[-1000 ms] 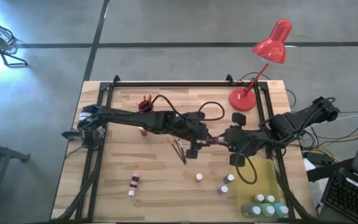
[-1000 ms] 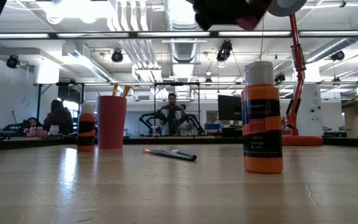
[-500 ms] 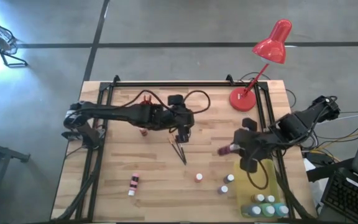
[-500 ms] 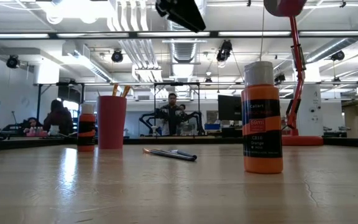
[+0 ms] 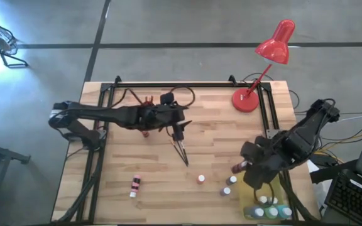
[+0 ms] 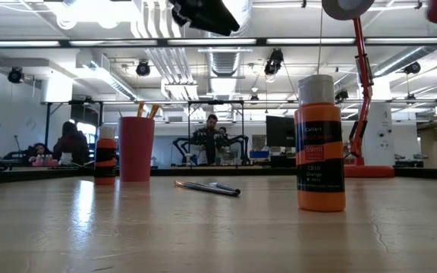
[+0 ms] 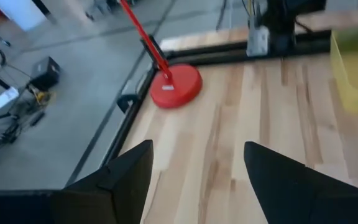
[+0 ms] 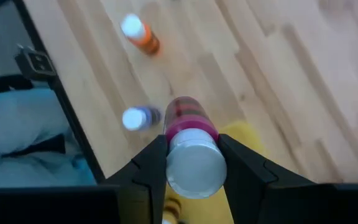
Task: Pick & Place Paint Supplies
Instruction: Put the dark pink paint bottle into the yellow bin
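My right gripper (image 5: 244, 168) (image 8: 192, 142) is shut on a magenta paint bottle (image 5: 237, 167) with a pale cap, held above the table beside the yellow tray (image 5: 264, 183). My left gripper (image 5: 178, 132) (image 7: 197, 149) hangs open and empty over the middle of the table, just beyond two thin brushes (image 5: 182, 152) that lie flat. Small white-capped bottles (image 5: 201, 179) (image 5: 233, 180) (image 5: 226, 190) stand on the wood near the tray. Several more bottles (image 5: 269, 204) stand in the tray's near end. A pink bottle (image 5: 134, 185) lies at the near left. My right gripper pinches the magenta bottle at its capped end (image 8: 174, 155) between its two fingers, one on each side. The fingers slant steeply down, and the bottle's body (image 8: 190, 118) points on past them. The bottle hangs clear of the table.
A red desk lamp (image 5: 275, 44) has its base (image 5: 245, 100) at the far right. A red cup with brushes (image 6: 136, 148) and an orange bottle (image 6: 105, 155) stand at the far left. A black frame (image 5: 175, 85) rims the table.
The two grippers met over the table's middle with the magenta bottle between them. My left gripper has drawn back toward the left edge without it. My right gripper has carried the bottle toward the near right, to the yellow tray, rolling its wrist and tipping downward.
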Motion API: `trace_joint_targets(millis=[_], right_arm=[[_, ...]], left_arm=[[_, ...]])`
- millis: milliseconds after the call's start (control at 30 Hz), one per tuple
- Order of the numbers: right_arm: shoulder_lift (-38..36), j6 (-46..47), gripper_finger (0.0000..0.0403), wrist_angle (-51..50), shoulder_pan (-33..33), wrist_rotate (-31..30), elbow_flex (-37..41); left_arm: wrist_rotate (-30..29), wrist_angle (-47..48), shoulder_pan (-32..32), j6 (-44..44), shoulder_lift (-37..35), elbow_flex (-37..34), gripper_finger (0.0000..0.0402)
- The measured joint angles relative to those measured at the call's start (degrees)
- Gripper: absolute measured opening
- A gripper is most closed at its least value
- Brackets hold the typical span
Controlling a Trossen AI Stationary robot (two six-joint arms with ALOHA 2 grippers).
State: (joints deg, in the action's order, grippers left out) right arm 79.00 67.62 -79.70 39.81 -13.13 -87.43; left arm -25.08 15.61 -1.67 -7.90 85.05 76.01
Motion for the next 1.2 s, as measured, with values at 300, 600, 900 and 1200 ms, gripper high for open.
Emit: trace_joint_targets(millis=[300, 600, 900, 1200], right_arm=[[6.8, 11.03, 0.0114, -0.66, 0.95, 10.43, -1.4], [12.91, 25.31, 0.0114, -1.37, 7.29, 8.6, -7.03], [15.8, 34.78, 0.0114, -4.12, 11.25, 8.97, -7.57], [19.67, 35.7, 0.0114, -3.85, 12.22, 9.34, -7.57]], left_arm=[[0.08, -16.53, 1.85, -0.34, -7.88, -14.58, 0.0257], [0.13, -20.74, 2.19, -2.29, -10.2, -17.45, 0.0257], [1.72, -20.82, 2.23, -2.74, -10.07, -17.45, 0.0257], [1.96, -21.15, 2.42, -2.67, -10.03, -17.45, 0.0257]])
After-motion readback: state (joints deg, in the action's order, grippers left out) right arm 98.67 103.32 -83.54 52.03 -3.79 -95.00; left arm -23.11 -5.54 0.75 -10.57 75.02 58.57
